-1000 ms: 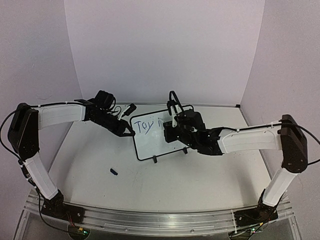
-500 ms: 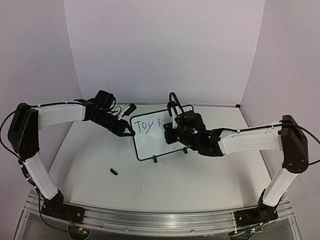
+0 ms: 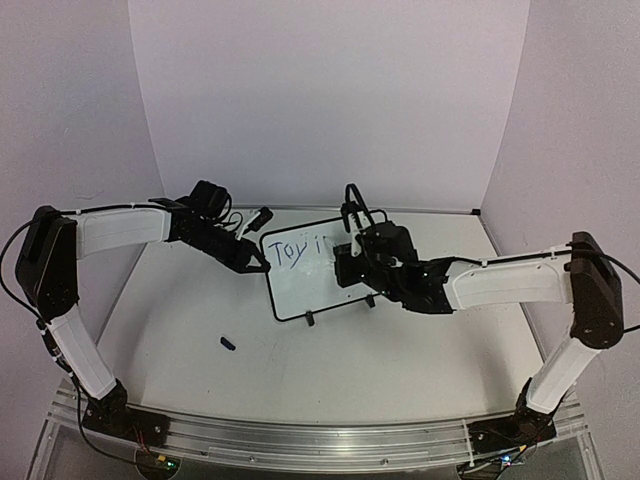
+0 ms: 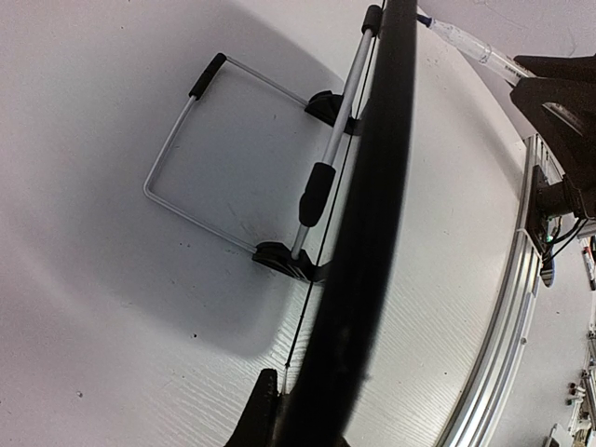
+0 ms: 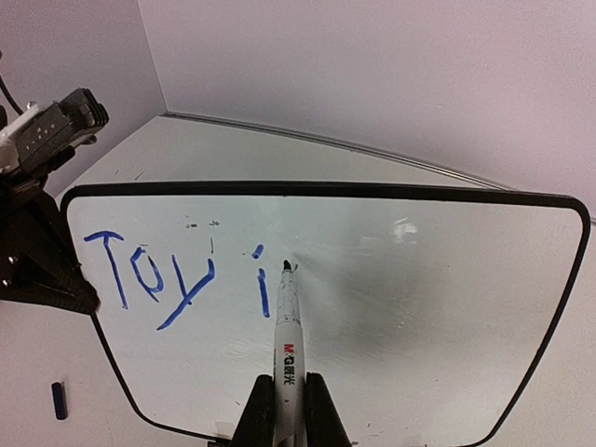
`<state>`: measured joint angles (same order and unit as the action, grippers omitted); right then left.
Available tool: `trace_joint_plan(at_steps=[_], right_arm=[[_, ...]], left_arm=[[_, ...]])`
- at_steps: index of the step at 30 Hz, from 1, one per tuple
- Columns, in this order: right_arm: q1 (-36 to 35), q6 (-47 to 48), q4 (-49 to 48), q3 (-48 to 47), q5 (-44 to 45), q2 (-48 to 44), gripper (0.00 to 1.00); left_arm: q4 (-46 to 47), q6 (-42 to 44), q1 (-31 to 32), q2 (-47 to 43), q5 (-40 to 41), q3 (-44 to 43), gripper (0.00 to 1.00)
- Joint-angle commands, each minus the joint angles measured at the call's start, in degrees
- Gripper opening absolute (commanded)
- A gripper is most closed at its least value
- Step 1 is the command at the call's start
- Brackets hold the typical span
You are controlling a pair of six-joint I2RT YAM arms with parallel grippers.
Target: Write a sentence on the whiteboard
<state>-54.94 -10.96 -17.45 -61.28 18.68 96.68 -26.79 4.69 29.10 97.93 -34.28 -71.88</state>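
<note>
On the whiteboard (image 5: 419,298), blue lettering (image 5: 154,275) reads "Toy i" and the right gripper (image 5: 287,396) clamps an M&G marker (image 5: 287,326).

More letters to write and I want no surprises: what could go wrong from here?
The whiteboard is gripped only at its left edge by the left gripper; marker pressure further right could swing or tip it. The right gripper holds the marker well behind its tip, so strokes may wobble.

Standing on black feet, middle of the table (image 3: 400,370): the whiteboard (image 3: 300,290), black-framed, round-cornered. At its upper left, the sentence (image 5: 158,275) in blue, only "Toy i".
</note>
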Motion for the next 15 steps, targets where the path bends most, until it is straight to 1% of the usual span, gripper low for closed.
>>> trace_joint_plan(at_steps=[1,15], right_arm=[[-0.16,0.81,-0.41,-2.17,1.09,1.72,0.00],[-0.13,-0.02,0.97,-1.19,1.37,1.87,0.00]], left_arm=[[-1.06,0.50,0.25,1.04,3.99,-1.33,0.00],[-1.09,0.50,0.25,0.86,3.95,-1.38,0.00]])
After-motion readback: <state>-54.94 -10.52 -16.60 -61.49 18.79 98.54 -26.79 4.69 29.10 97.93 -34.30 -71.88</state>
